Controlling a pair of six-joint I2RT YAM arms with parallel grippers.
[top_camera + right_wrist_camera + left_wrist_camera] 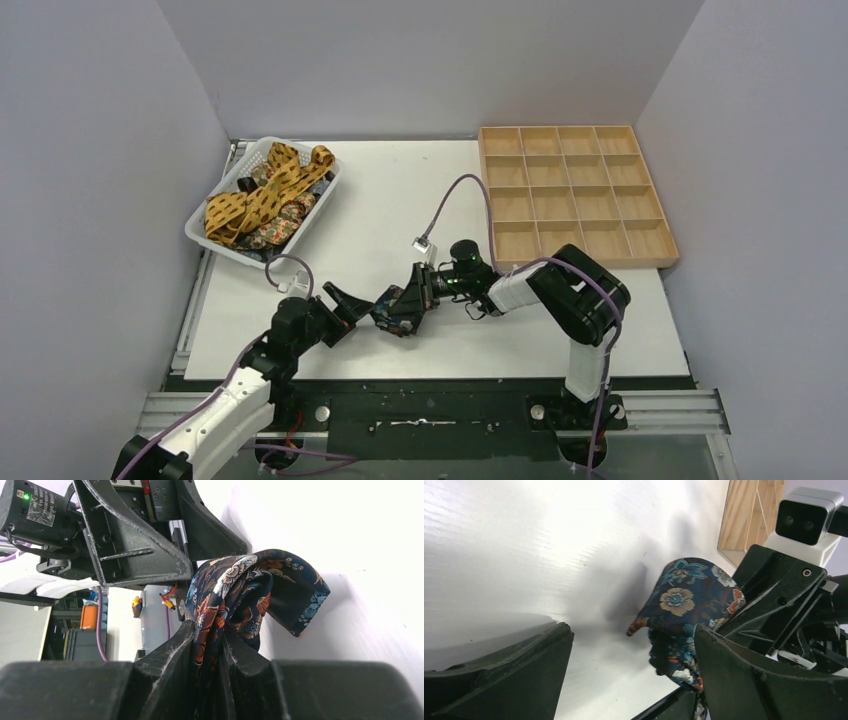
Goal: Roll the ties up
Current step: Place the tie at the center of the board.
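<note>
Navy floral tie, bundled into a loose roll, is pinched by the right gripper low over the tabletop, near its near edge, centre. That clamp likely keeps the roll from unwinding. The left gripper stands spread wide just left of it, holding nothing. Other ties lie heaped in the white basket far left. The wooden tray far right probably awaits finished rolls.
</note>
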